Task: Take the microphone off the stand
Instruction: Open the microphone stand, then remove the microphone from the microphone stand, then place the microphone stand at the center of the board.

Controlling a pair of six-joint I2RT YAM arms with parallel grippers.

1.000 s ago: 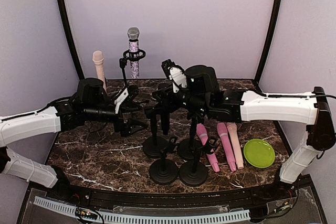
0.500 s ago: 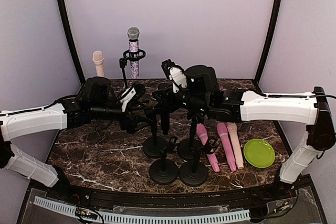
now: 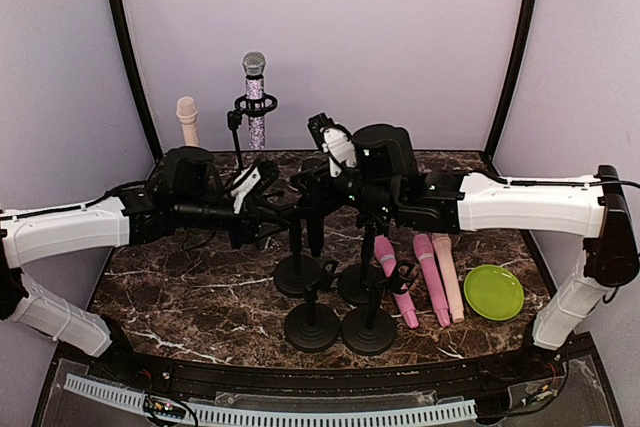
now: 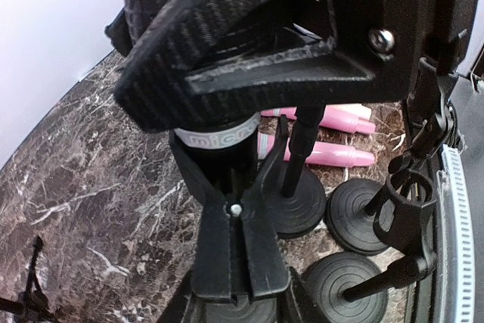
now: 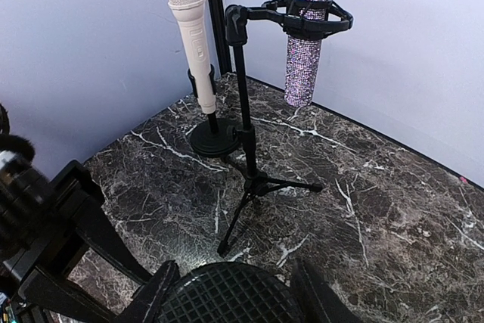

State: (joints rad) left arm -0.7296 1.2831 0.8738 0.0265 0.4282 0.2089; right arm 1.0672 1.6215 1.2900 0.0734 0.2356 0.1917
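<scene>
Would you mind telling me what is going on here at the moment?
Both arms meet at mid-table over a black microphone that sits in the clip of its stand. The right gripper has its fingers closed on the mesh head. The left gripper is at the stand just below the clip, though whether it grips is unclear. The microphone is not yet out of the stand.

You see the black microphone (image 4: pixel 219 141) with a round mesh head and a pale band around its body. It points head up, and its lower body sits in the forked clip of the black stand (image 3: pixel 297 275). That stand has a thin pole and a round base near the middle of the table (image 3: pixel 180 297).
</scene>
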